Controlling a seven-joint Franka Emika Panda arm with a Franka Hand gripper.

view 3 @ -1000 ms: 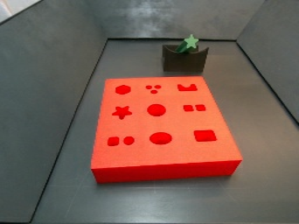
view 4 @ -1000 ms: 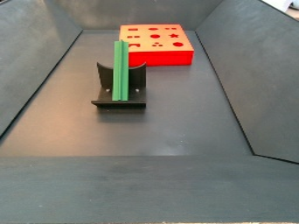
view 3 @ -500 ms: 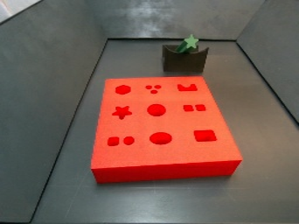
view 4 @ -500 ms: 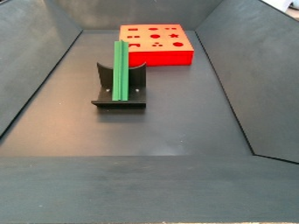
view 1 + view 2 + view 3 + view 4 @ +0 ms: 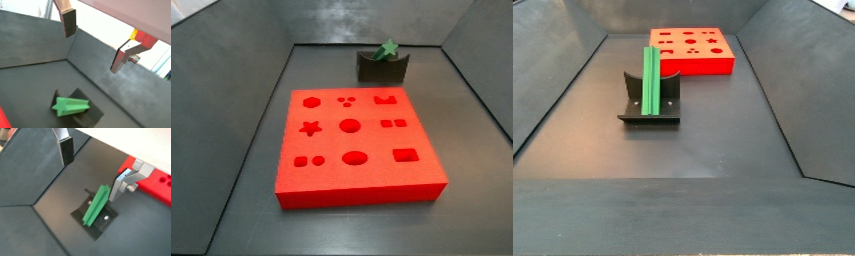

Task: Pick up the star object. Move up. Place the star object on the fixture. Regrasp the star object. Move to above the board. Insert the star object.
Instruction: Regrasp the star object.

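Overhead, one gripper (image 5: 93,169) spread empty, one star object (image 5: 649,79), one fixture (image 5: 649,108), one board (image 5: 354,140).

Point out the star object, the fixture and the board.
star object (image 5: 651,78), side view, middle of its long green side
fixture (image 5: 381,70), side view, dark front face
board (image 5: 358,150), side view, bare red top

Tray floor (image 5: 714,130): dark grey, matte, with soft sheen. Sloped grey walls in a side view: back wall (image 5: 345,20) at 12 o'clock, left wall (image 5: 211,100) at 9, right wall (image 5: 485,60) at 3.
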